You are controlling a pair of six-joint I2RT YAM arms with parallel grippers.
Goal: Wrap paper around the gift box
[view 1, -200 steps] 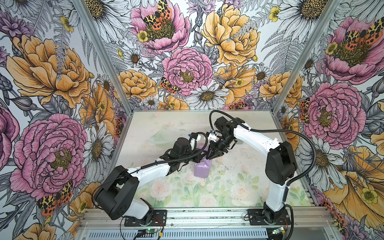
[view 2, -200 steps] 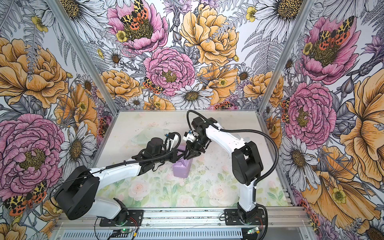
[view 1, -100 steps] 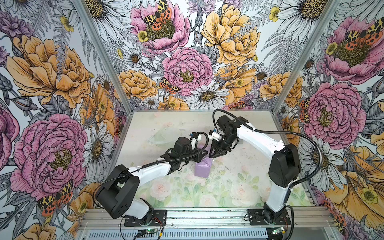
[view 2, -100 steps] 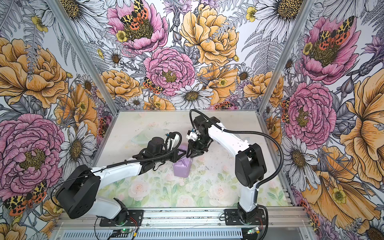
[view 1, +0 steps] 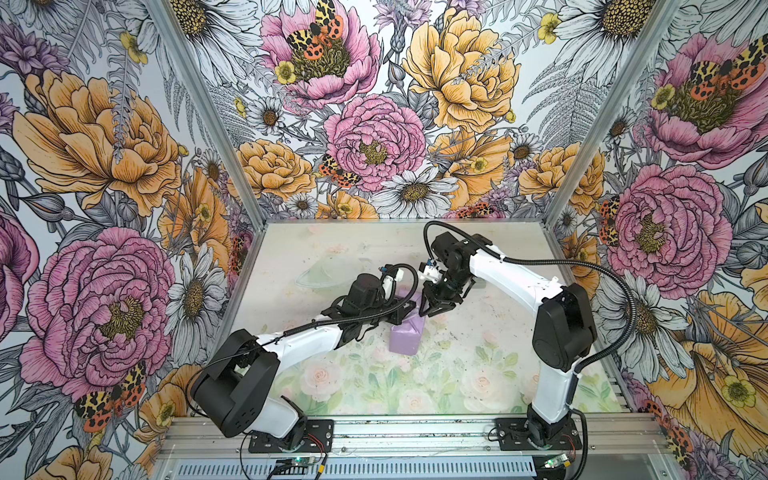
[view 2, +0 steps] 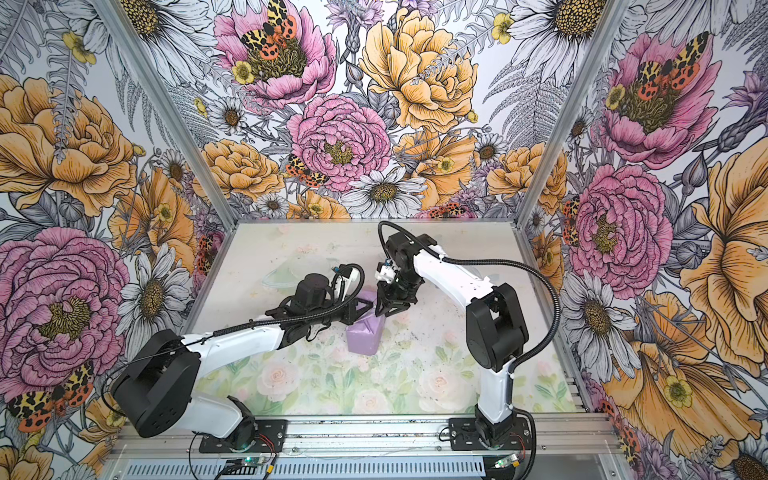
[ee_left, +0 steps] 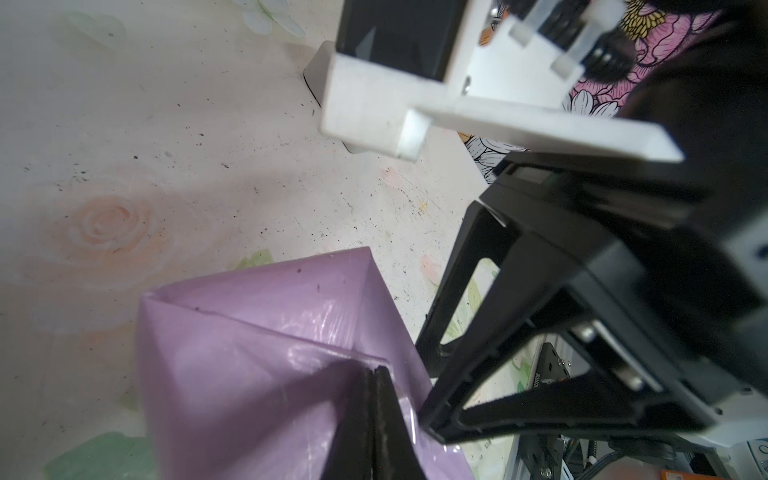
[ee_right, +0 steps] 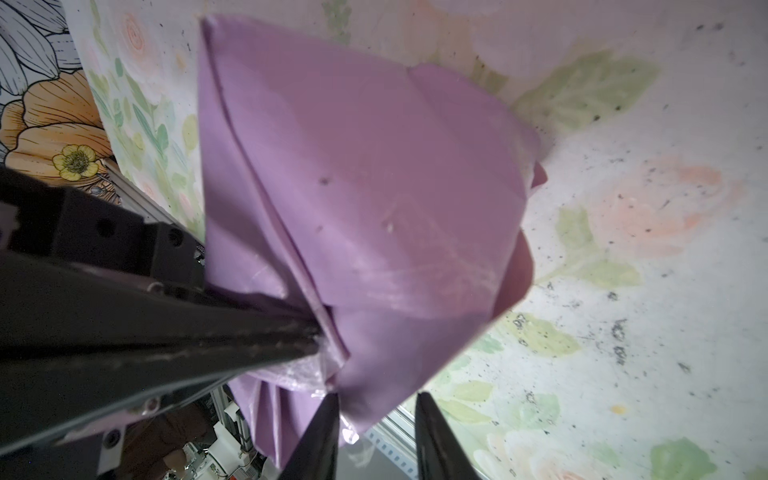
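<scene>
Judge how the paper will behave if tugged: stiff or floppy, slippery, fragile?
Probably floppy: the paper bunches into pleats beside the shut left pincer. Likely slick, given its glossy sheen. Possibly tear-prone, since its folds look thin.

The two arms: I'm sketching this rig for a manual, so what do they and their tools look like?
The left arm and right arm match: white links, bulky black joints, black base plates, a black ribbed hose looping alongside. The left tool and right tool are black, with slim tapered fingers below a white wrist bracket.
</scene>
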